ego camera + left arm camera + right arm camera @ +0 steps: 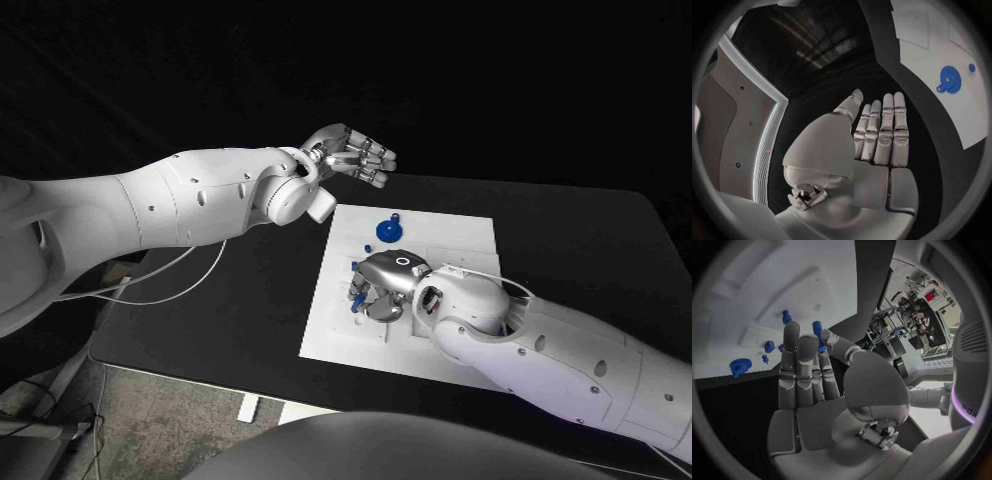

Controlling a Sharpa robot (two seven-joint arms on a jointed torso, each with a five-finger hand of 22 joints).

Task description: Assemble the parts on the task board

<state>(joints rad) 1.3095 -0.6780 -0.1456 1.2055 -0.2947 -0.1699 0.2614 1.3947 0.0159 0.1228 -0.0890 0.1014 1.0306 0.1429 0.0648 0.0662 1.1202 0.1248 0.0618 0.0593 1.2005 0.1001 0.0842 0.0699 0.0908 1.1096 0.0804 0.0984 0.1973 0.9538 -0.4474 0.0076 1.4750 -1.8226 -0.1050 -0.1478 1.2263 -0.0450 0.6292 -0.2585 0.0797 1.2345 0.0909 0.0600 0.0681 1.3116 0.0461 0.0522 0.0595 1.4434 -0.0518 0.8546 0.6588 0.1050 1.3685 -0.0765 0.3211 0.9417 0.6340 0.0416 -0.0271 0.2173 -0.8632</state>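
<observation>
The white task board (pixel 433 240) lies mid-table. A blue gear (pixel 389 231) sits near its far edge, apart from the cluster of small blue parts (pixel 356 287) under the right hand (pixel 384 287), so assembly looks only partly done. In the right wrist view a blue peg (pixel 819 336) appears pinched between thumb and fingers, though the contact is partly hidden. The left hand (pixel 351 153) hovers beyond the board's far corner, fingers straight and together, holding nothing. The gear and loose pieces likely remain.
</observation>
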